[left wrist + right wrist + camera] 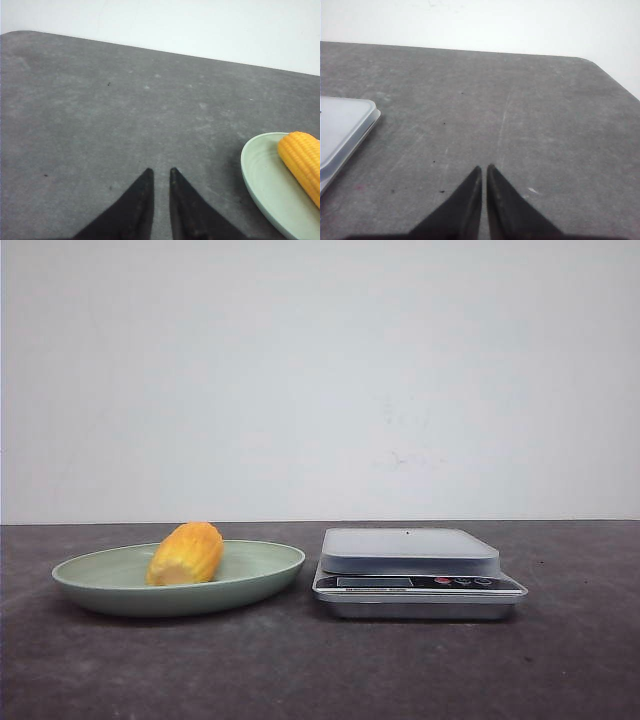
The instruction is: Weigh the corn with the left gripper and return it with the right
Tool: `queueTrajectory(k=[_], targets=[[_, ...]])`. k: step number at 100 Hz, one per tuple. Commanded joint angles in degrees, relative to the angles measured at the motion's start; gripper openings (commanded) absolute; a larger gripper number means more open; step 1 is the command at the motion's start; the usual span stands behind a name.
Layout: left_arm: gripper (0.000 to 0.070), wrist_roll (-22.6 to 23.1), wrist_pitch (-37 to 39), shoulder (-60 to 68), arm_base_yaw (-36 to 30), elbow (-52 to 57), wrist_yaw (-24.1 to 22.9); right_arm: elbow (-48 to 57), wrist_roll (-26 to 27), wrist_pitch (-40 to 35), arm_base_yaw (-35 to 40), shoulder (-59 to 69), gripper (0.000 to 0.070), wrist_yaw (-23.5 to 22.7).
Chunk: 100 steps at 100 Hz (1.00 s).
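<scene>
Left pincer (160,174) nearly closed over grey table (125,115); corn (302,162) on plate (260,185).

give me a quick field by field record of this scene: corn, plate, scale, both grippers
corn: short yellow-orange corn cob, lying in the plate
plate: shallow pale green plate, left of the scale
scale: silver digital kitchen scale, platform bare
left gripper: black wedge-fingered left gripper, jaws nearly closed, holding nothing, beside the plate
right gripper: matching black right gripper, jaws nearly closed, holding nothing
surface: dark grey table
</scene>
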Motion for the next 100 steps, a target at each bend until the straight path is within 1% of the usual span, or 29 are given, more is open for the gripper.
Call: queueTrajectory(k=[1,86,100], targets=[[0.0027,0.15,-0.33,-0.07,0.04,-0.87,0.20,-0.09,0.96,0.24,-0.11,-0.13,0.0012,0.02],[0.0027,-0.09,-0.28,-0.07,0.04,-0.87,0.20,-0.09,1.03,-0.48,-0.07,-0.13,0.0012,-0.46],[0.0026,-0.31,-0.48,-0.07,0.04,-0.87,0.17,-0.09,1.88,-0.50,-0.07,-0.13,0.0012,-0.70]])
